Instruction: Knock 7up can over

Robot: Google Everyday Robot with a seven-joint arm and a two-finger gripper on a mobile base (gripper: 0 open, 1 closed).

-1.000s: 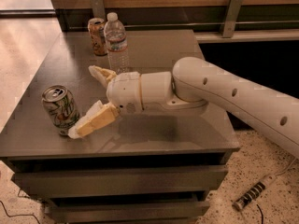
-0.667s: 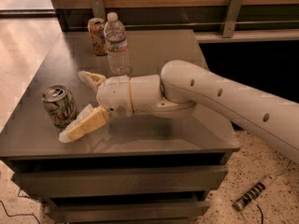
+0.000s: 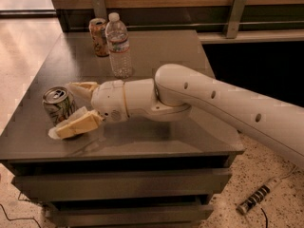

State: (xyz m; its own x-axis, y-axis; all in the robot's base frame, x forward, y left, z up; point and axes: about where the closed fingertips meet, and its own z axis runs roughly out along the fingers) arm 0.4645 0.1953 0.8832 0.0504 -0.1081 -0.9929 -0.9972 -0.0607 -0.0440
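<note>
The 7up can [image 3: 58, 105] stands upright near the front left of the grey table [image 3: 156, 51], silver-white with green lettering and a pull-tab top. My gripper [image 3: 73, 107] is open, reaching in from the right. One finger [image 3: 83, 88] lies just behind the can's right side and the other finger [image 3: 76, 125] lies in front of it, low over the table. The can sits at the mouth of the open fingers, touching or nearly touching them.
An orange-brown can [image 3: 99, 36] and a clear plastic water bottle [image 3: 118, 45] stand at the back of the table. The table's left and front edges are close to the 7up can. A wooden wall runs behind. A power strip [image 3: 259, 197] lies on the floor at right.
My arm has moved left, bringing the open fingers from beside the can to either side of it. The can still stands upright.
</note>
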